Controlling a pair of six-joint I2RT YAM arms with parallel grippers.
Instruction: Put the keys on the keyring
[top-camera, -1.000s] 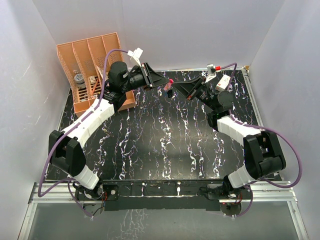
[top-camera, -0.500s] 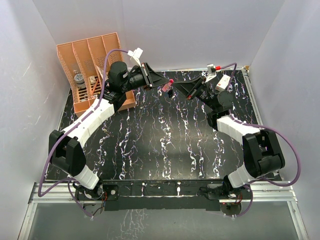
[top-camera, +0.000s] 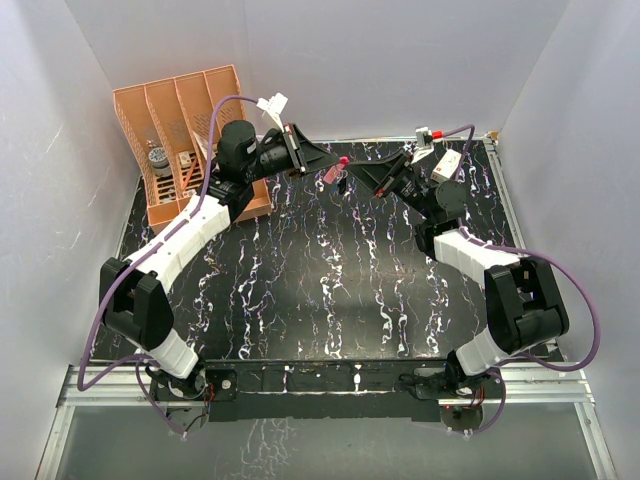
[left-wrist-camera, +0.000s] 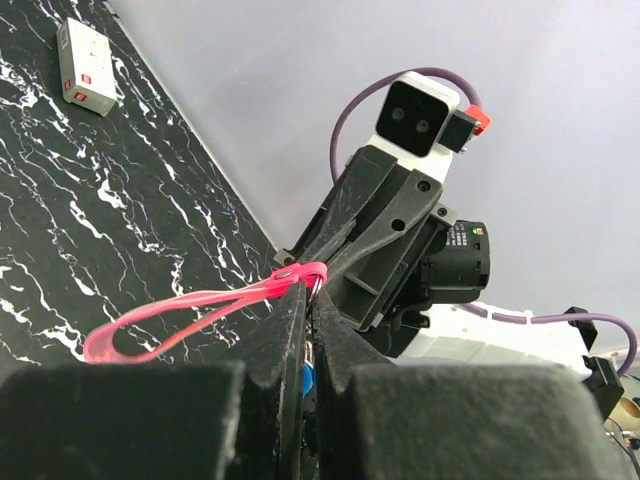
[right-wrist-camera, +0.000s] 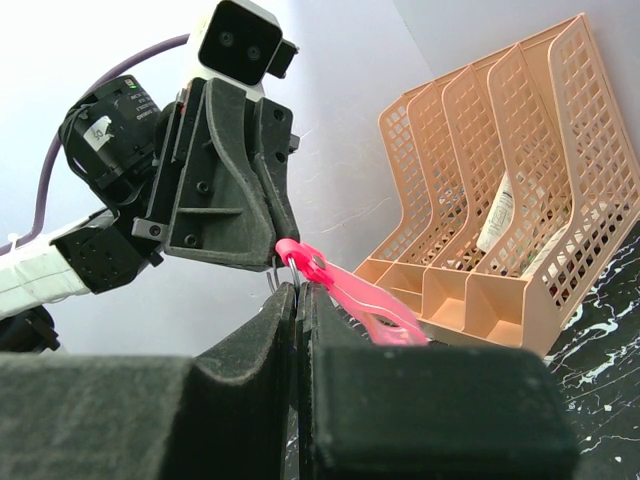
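Black marbled tabletop (top-camera: 330, 270) lies below both claws, which meet in mid-air. The left gripper (left-wrist-camera: 305, 300) is clenched at the keyring's metal ring. The right gripper (right-wrist-camera: 297, 292) is clenched, seemingly on the metal end of the pink keyring (left-wrist-camera: 190, 305). Threading looks unfinished, and I cannot find the dark key.

You have no legible text to go on. The white box (left-wrist-camera: 90, 55) wears a red label (left-wrist-camera: 84, 74), its print too small to read. The right motor sticker (left-wrist-camera: 463, 238) and the left motor sticker (right-wrist-camera: 107, 118) show only blurred marks. The packet (right-wrist-camera: 497, 215) in the rack (right-wrist-camera: 560, 130) bears dark print you can't make out.
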